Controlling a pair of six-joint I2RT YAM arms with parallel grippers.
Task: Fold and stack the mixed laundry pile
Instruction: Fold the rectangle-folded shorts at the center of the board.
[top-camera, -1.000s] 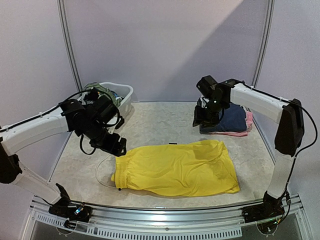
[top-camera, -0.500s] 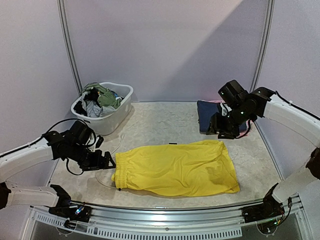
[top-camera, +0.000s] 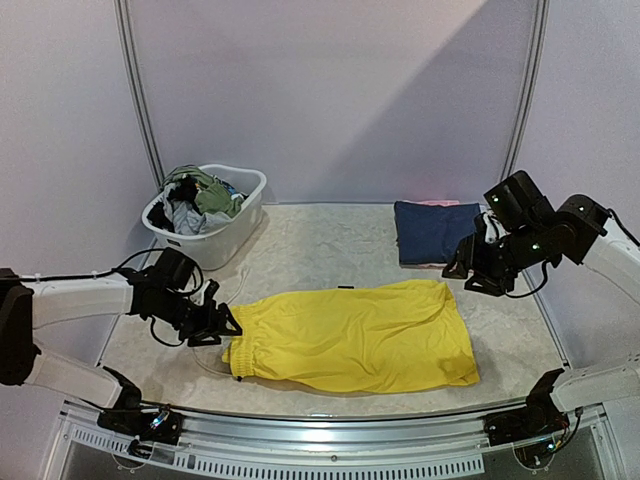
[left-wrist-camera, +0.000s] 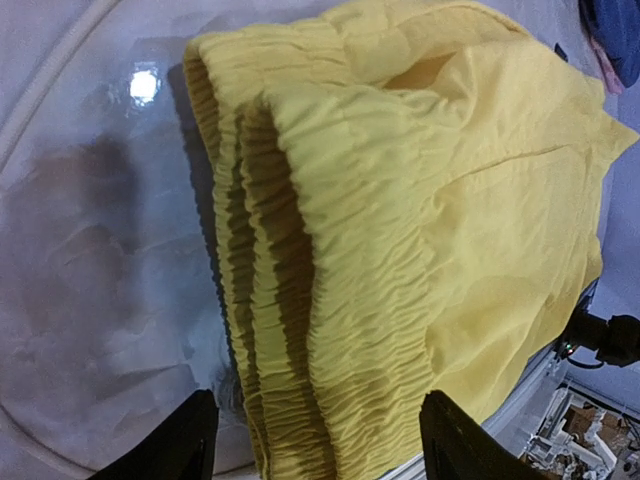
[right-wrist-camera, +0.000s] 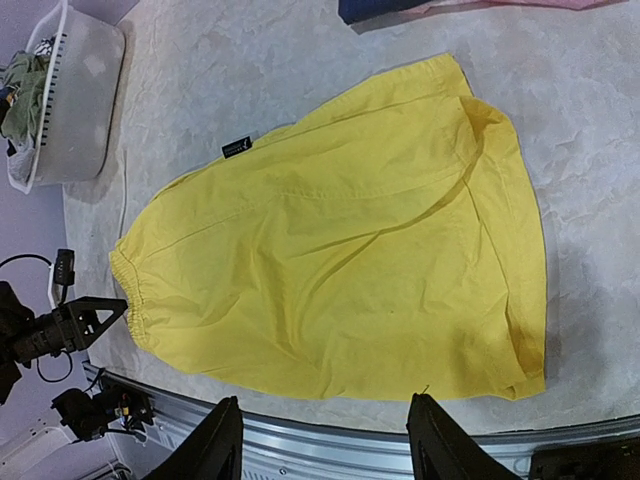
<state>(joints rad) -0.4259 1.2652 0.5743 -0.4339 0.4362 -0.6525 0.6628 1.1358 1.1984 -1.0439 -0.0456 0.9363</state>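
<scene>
The small black tag (right-wrist-camera: 237, 147) on the yellow shorts (top-camera: 350, 335) is too tiny to read. The shorts lie flat mid-table, long axis left to right, waistband toward the left gripper (top-camera: 222, 325). Its fingers stand apart, seemingly astride the waistband, lower than a second ago. The right gripper (top-camera: 470, 272), fingers apart and empty, has left the navy stack (top-camera: 435, 230).

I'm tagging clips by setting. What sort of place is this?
Likely a robotics lab cell, not a home: robot arms bolted to a table, plain flat backdrop walls, a laundry tub.
</scene>
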